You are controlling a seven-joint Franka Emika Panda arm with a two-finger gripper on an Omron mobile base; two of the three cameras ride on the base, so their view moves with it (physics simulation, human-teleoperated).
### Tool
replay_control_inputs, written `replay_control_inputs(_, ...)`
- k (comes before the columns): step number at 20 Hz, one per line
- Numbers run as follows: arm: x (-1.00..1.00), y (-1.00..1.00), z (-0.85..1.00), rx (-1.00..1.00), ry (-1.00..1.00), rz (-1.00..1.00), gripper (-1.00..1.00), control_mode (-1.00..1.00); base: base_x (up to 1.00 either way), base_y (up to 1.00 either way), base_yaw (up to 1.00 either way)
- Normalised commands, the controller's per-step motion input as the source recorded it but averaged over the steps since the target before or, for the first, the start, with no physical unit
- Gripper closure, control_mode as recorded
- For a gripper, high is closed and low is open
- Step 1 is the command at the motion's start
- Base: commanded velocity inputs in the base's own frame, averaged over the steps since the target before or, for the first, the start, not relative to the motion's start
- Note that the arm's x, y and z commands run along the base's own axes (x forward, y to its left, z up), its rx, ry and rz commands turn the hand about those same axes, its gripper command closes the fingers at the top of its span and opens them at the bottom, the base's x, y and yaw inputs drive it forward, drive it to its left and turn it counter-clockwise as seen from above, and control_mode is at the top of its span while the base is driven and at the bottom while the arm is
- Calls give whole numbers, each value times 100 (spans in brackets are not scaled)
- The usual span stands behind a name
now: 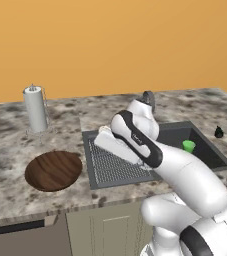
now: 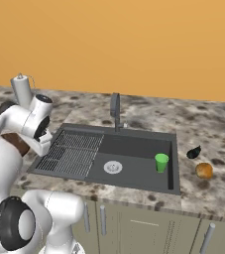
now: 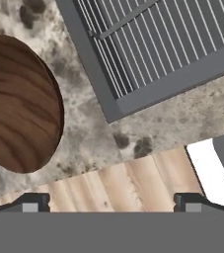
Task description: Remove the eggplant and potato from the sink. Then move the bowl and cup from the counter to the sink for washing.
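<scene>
The gripper (image 3: 111, 202) is held with its tips wide apart and nothing between them, poised near the bowl (image 1: 53, 170), which lies on the counter (image 1: 10, 145) just left of the sink (image 2: 134, 171). Farther off, the eggplant (image 2: 194, 152) and potato (image 2: 204, 170) are already set on the counter, and a green cup (image 2: 161, 162) stands in the basin.

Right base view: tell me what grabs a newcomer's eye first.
The bright green cup stands upright in the dark sink, right of the silver drain. On the counter beyond the sink's right rim lie the black eggplant and orange potato.
</scene>
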Motion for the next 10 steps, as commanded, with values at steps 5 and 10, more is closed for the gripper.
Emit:
replay_control_inputs(5, 19, 5, -20, -2, 19, 0, -100, -100, 0, 0, 0)
replay_control_inputs(10, 14, 17, -14, -9, 6, 0, -100, -100, 0, 0, 0)
